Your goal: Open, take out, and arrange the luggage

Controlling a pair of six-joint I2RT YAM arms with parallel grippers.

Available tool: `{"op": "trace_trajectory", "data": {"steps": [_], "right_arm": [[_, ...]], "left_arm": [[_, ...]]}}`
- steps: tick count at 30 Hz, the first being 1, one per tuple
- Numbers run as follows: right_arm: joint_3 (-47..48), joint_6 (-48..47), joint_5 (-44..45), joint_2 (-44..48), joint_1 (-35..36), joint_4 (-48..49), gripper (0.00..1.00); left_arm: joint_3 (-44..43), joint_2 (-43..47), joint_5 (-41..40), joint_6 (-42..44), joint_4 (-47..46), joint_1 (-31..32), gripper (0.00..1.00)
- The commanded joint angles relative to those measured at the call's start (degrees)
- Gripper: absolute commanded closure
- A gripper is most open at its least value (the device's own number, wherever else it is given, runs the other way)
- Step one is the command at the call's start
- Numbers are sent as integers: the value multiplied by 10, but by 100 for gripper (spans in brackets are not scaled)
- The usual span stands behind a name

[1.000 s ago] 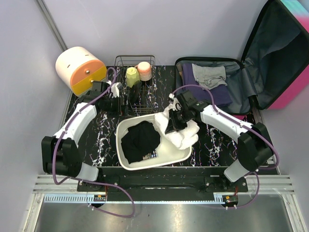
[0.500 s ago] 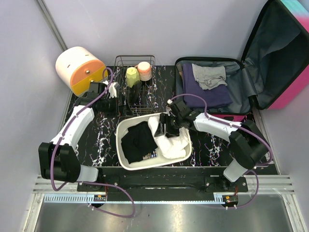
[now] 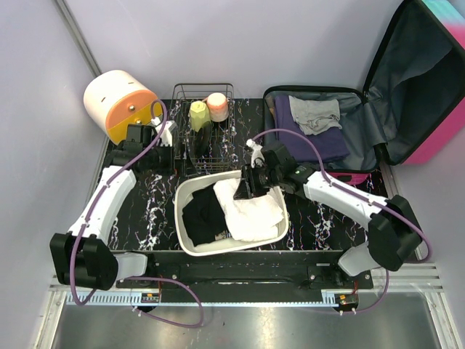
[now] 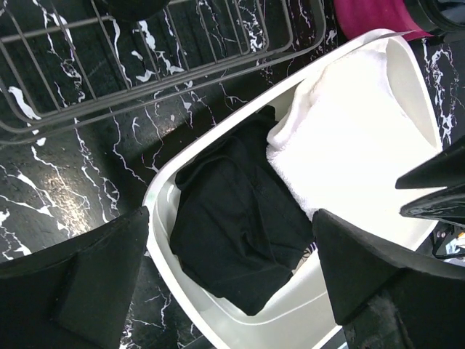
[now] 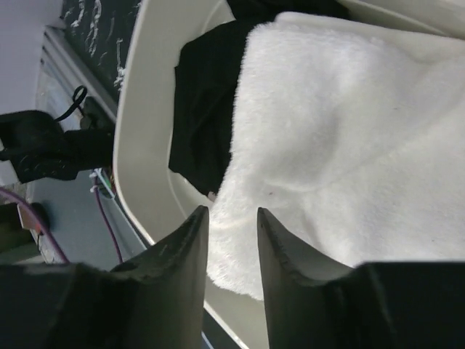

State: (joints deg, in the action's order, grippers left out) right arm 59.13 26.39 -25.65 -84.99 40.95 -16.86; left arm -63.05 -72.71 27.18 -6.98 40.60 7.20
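Over the white tub [image 3: 190,243], the right fingers [image 5: 182,251] are hovering slightly parted above a white towel [image 3: 251,214], gripping nothing. The left fingers [image 4: 102,269] are gaping wide, empty. At the far right of the worktop [image 3: 161,207], the pink-and-teal suitcase [image 3: 418,73] is lying open, grey-lined lid tilting back, folded clothes [image 3: 311,138] inside.

A glossy marble-patterned desk [image 3: 156,207] is seen beneath a smooth white plastic tub [image 3: 177,211] in which a fluffy white cloth [image 3: 251,211] and a matt black cloth [image 3: 203,214] are laid, beside a thin metal wire rack [image 3: 221,145] and the glossy hard-shelled luggage [image 3: 436,142], lined with dull grey fabric.
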Motion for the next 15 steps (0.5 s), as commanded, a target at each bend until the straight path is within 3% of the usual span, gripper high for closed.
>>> {"op": "trace_trajectory", "data": {"steps": [1,4,10,13,15], "right_arm": [[14,-99,-76,2,4,-27,63],[26,-151,-105,-42,4,-37,63],[103,-248,-30,-33,-3,-27,49],[151,-303,-9,-17,-30,-56,28],[175,-338,-30,-10,-81,-79,3]], "left_arm": [[-32,21,-5,32,-16,-3,1],[-36,22,11,46,-18,-3,1],[-38,53,48,114,-42,-3,1],[-55,58,40,141,-68,-3,1],[-73,52,35,151,-89,-3,1]]}}
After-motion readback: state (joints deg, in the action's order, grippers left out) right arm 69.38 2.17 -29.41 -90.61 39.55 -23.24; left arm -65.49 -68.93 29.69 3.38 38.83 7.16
